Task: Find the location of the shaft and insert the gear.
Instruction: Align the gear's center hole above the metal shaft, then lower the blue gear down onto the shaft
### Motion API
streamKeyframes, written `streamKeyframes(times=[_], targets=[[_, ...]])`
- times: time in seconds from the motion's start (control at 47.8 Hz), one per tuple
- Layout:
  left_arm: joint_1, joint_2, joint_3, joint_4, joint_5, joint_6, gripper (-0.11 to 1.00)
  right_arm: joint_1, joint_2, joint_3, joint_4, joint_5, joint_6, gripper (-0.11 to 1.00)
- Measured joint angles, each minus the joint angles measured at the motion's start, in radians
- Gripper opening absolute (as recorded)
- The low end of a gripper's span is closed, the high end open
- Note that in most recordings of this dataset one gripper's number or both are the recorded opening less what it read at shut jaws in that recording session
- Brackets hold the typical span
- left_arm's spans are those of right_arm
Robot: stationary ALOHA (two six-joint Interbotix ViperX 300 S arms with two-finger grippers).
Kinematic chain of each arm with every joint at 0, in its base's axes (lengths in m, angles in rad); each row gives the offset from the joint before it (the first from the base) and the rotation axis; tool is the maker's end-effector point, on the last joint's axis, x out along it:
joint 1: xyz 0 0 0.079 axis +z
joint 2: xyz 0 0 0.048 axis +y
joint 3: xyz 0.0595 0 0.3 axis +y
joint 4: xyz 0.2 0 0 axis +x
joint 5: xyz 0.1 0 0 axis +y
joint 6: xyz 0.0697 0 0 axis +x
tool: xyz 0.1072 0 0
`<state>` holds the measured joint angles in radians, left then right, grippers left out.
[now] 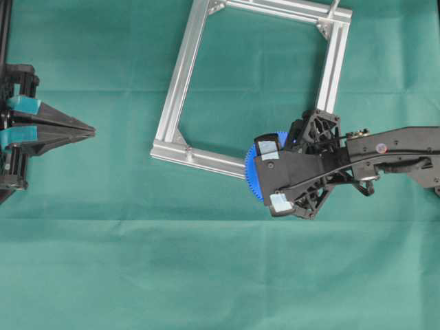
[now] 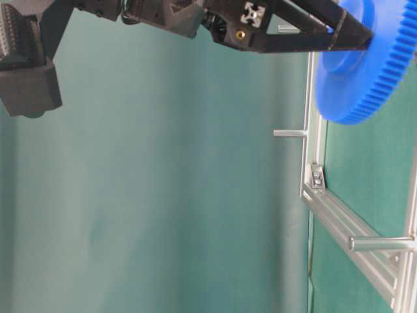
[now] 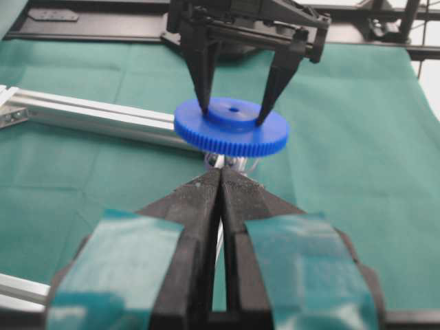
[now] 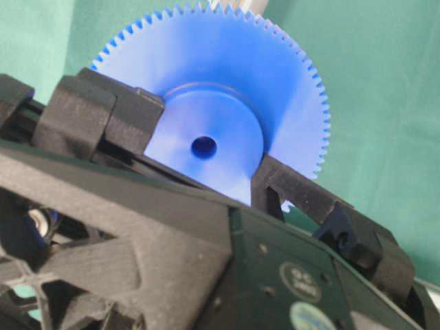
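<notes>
The blue toothed gear (image 1: 249, 170) is held flat by its raised hub in my right gripper (image 1: 265, 177), which is shut on it, over the right end of the frame's near bar. In the left wrist view the gear (image 3: 234, 134) hangs between the right gripper's fingers (image 3: 205, 103), and the silvery shaft (image 3: 222, 162) with its pale wire loop shows just under its near rim. The right wrist view shows the gear (image 4: 275, 89) and its centre hole between the fingers; the shaft is hidden there. My left gripper (image 1: 91, 130) is shut and empty, far left.
The square aluminium frame (image 1: 180, 75) lies on the green cloth, with small corner brackets (image 2: 317, 176). In the table-level view three silvery pins (image 2: 290, 133) stick out from the frame, one close to the gear (image 2: 365, 59), another (image 2: 381, 244) further along.
</notes>
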<state>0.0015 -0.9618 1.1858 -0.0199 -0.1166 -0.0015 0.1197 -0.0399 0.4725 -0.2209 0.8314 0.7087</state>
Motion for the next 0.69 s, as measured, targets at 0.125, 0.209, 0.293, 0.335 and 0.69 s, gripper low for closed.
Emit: streamKeyframes(times=[0.125, 0.209, 0.293, 0.335, 0.69], targets=[[0.000, 0.000, 0.000, 0.000, 0.000, 0.000, 0.01, -0.002, 0.002, -0.002, -0.002, -0.003, -0.003, 0.70], [0.000, 0.000, 0.000, 0.000, 0.000, 0.000, 0.01, -0.002, 0.002, -0.002, 0.000, -0.003, -0.003, 0.70], [0.000, 0.000, 0.000, -0.002, 0.000, 0.000, 0.01, -0.003, 0.005, -0.005, -0.002, -0.005, -0.003, 0.70], [0.000, 0.000, 0.000, -0.002, 0.000, 0.000, 0.01, -0.003, 0.006, -0.006, 0.000, -0.005, -0.005, 0.70], [0.000, 0.000, 0.000, 0.000, 0.002, 0.000, 0.01, -0.005, 0.026, -0.025, 0.000, -0.003, -0.020, 0.70]])
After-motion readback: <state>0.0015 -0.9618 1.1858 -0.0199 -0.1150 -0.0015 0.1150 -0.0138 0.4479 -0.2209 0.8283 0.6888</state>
